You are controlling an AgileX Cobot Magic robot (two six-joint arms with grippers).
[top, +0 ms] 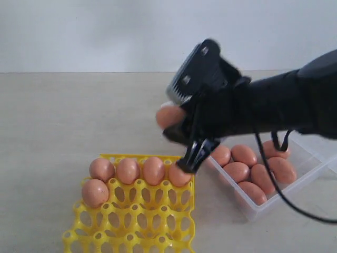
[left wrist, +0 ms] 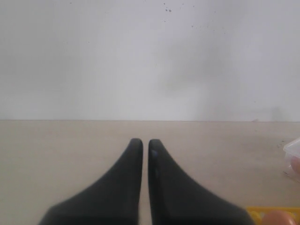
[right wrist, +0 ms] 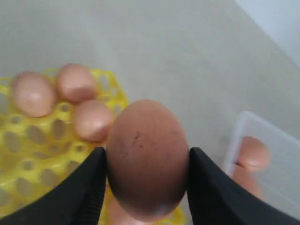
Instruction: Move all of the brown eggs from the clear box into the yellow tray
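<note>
My right gripper (top: 176,126) is shut on one brown egg (top: 168,116) and holds it in the air above the far right corner of the yellow tray (top: 131,216). The right wrist view shows that egg (right wrist: 146,154) squeezed between both black fingers (right wrist: 84,187), with the tray (right wrist: 23,161) below. Several brown eggs (top: 128,171) sit in the tray's far row, plus one (top: 95,193) in the row nearer the camera. More brown eggs (top: 247,174) lie in the clear box (top: 316,161) at the right. My left gripper (left wrist: 142,143) is shut and empty over bare table.
The black arm and its cable (top: 284,195) cross over the clear box. The left wrist view catches a tray corner (left wrist: 255,213) and the box's edge (left wrist: 293,147) at its side. A white wall stands behind the beige table (top: 63,116).
</note>
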